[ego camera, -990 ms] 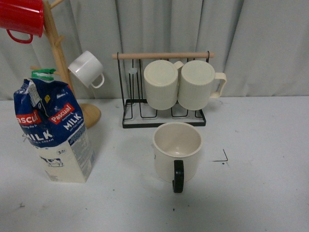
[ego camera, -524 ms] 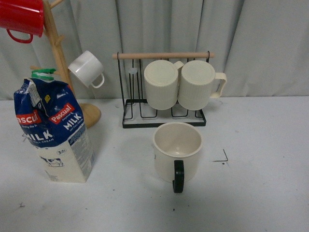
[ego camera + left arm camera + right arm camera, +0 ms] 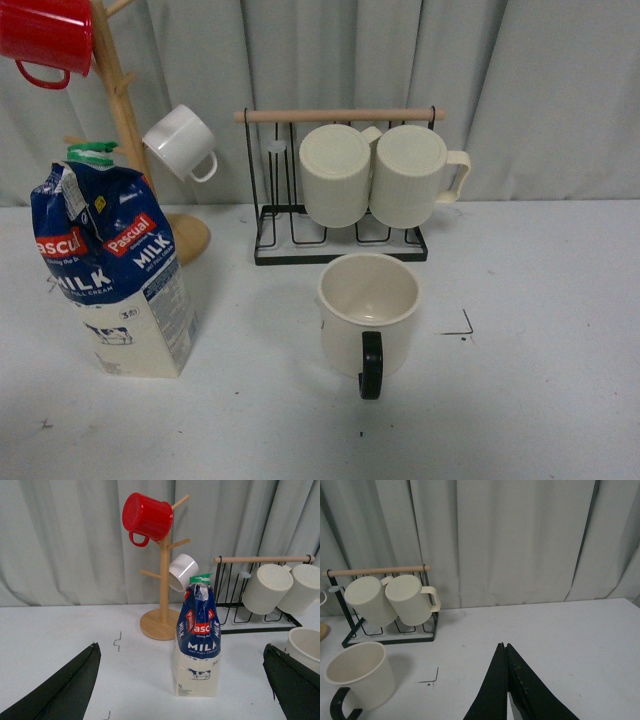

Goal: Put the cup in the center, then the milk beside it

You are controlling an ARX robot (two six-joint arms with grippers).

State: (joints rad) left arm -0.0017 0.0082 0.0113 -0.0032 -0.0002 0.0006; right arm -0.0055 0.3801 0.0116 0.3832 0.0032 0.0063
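Observation:
The cup (image 3: 368,315) is a wide cream mug standing upright on the white table, its black handle (image 3: 370,365) turned toward the front view camera. It stands in the center (image 3: 440,305), just left of a small black corner mark (image 3: 462,328). The milk (image 3: 115,270) stands upright far to the cup's left, apart from it. Neither gripper shows in the front view. My left gripper (image 3: 181,646) is open, with the milk (image 3: 197,645) some way ahead between its spread fingers and the cup's rim (image 3: 306,645) at the edge of that view. My right gripper (image 3: 503,645) is shut and empty above bare table, with the cup (image 3: 360,675) off to one side.
A wooden mug tree (image 3: 125,120) behind the milk carries a red mug (image 3: 45,35) and a small white mug (image 3: 180,142). A black wire rack (image 3: 340,245) behind the cup holds two ribbed cream mugs (image 3: 375,172). A grey curtain closes the back.

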